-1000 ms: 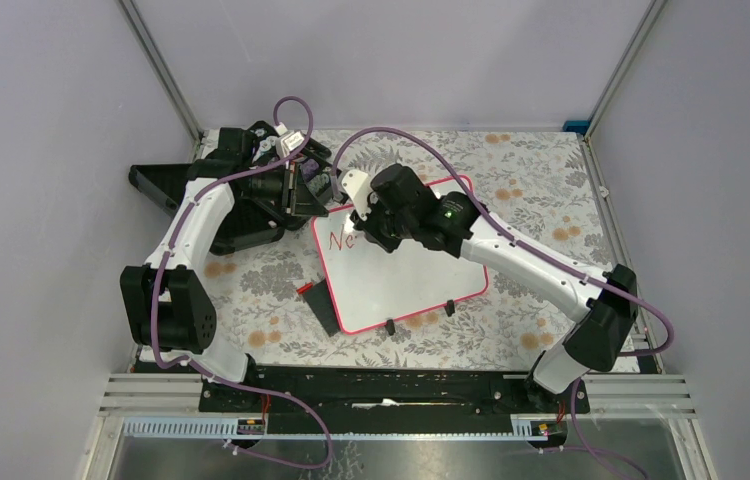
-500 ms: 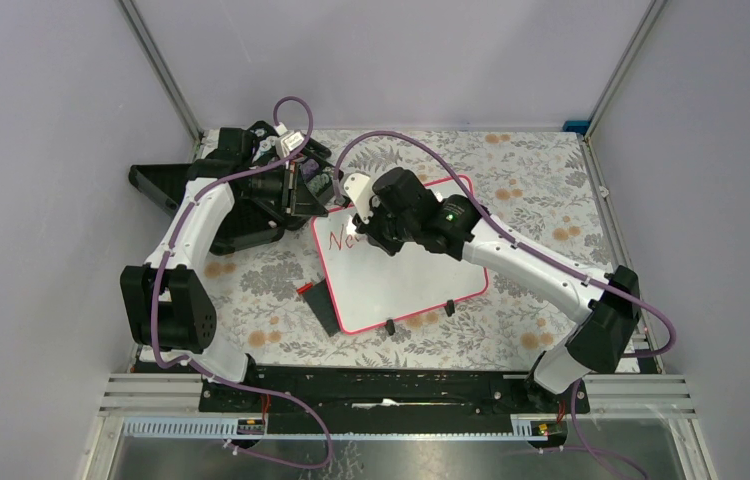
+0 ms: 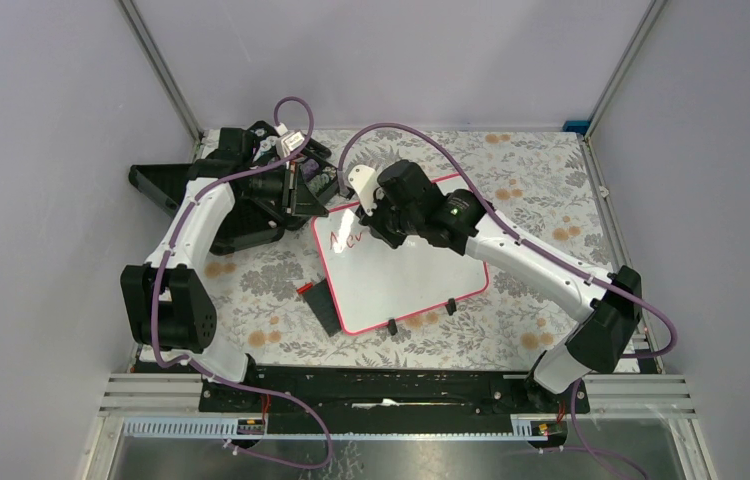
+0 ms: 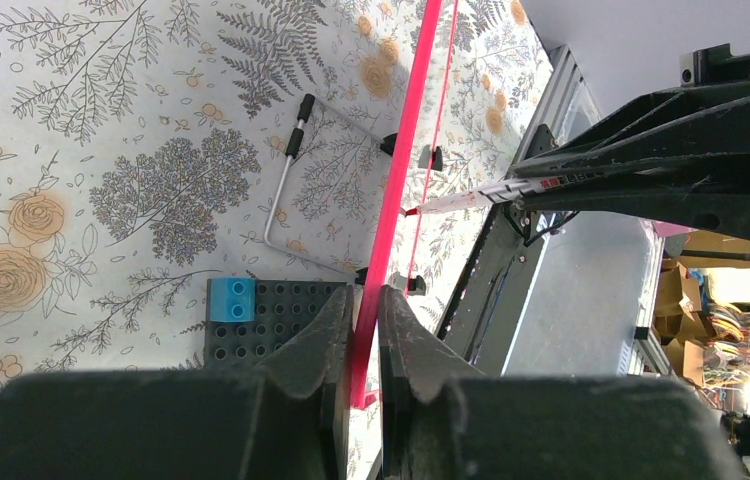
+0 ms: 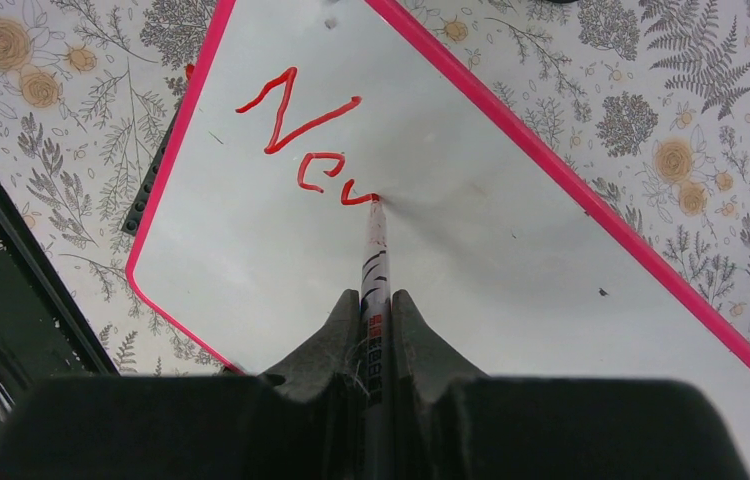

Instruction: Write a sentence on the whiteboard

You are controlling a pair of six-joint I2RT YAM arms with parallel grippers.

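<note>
The whiteboard lies tilted on the floral table, with a pink-red frame. My left gripper is shut on the board's frame edge at its far left corner. My right gripper is shut on a white marker, whose red tip touches the board. The sentence stands as red letters "Ne" plus a partial stroke, near the board's upper left. In the top view my right gripper hovers over that writing.
A dark grey studded plate with a blue block lies against the board's left edge. Two black clip feet sit on the near edge. An open black case is at the far left. A wire support lies under the board.
The right gripper has shifted slightly right and away with the marker, and the red writing has grown by a stroke. The left arm has not moved.
</note>
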